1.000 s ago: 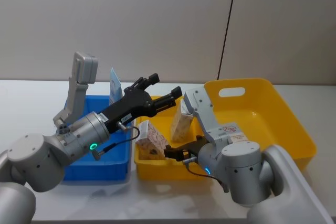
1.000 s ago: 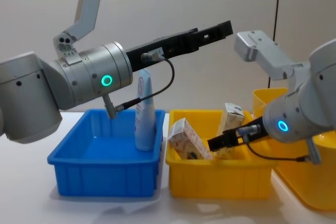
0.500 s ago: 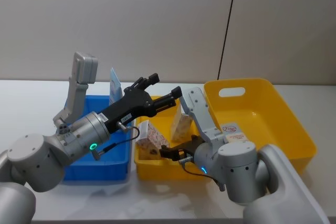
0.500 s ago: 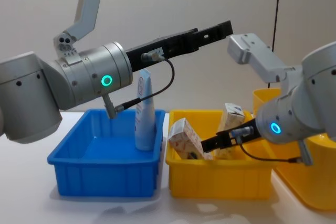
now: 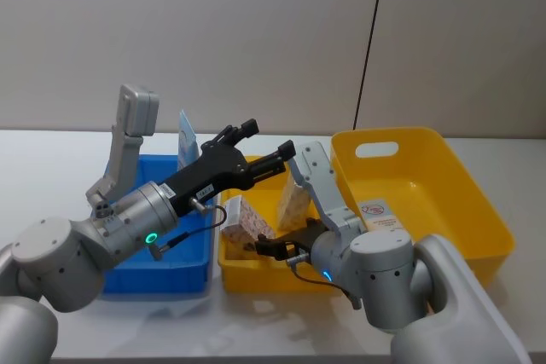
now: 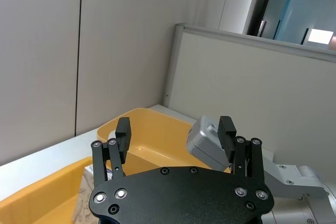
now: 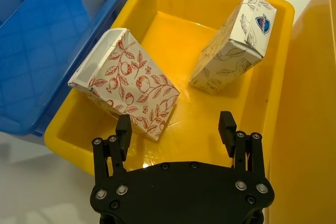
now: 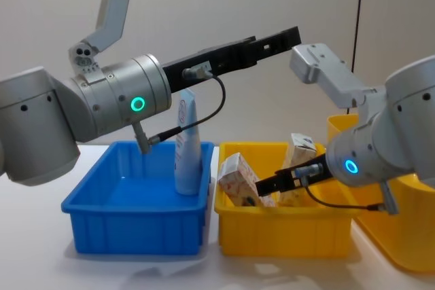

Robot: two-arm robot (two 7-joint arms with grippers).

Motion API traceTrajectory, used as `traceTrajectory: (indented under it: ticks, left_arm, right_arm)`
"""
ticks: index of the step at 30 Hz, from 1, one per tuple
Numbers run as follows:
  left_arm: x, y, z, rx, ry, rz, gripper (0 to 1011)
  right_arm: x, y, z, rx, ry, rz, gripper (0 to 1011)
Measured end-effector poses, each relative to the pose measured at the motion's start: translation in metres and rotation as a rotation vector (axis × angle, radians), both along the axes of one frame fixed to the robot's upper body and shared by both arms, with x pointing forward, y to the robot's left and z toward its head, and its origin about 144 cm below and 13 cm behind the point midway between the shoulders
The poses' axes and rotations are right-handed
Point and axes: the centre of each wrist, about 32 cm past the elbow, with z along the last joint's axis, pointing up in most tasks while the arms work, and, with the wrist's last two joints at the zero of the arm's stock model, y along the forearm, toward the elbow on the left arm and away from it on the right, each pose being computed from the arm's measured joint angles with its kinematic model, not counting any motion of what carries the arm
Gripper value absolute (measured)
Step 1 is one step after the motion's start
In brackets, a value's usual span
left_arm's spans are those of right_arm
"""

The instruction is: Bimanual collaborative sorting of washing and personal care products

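Two boxes in yellow bin, R gripper open above, L gripper open, empty

The left arm hides most of the squeeze tube in the blue bin, only its top showing; the right arm's link covers part of the far box; the tube's print is too small to read.

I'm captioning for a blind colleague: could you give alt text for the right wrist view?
The open right gripper hovers over a small yellow bin holding two tilted cardboard cartons: a red-print box and a blue-logo box. A blue bin sits alongside.
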Motion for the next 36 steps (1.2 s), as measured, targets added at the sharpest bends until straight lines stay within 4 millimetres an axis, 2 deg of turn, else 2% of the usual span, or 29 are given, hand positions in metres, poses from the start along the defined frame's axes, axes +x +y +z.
traceTrajectory:
  ticks: [13,36]
  left_arm:
    - [-0.009,0.011,0.005,0.016,0.0,0.091,1000]
    - [-0.04,0.034,0.011,0.054,0.025,0.382,1000]
  right_arm:
    - [0.001,0.001,-0.001,0.001,-0.002,0.002,1003]
    - [0.001,0.001,-0.002,0.003,-0.008,0.009,1003]
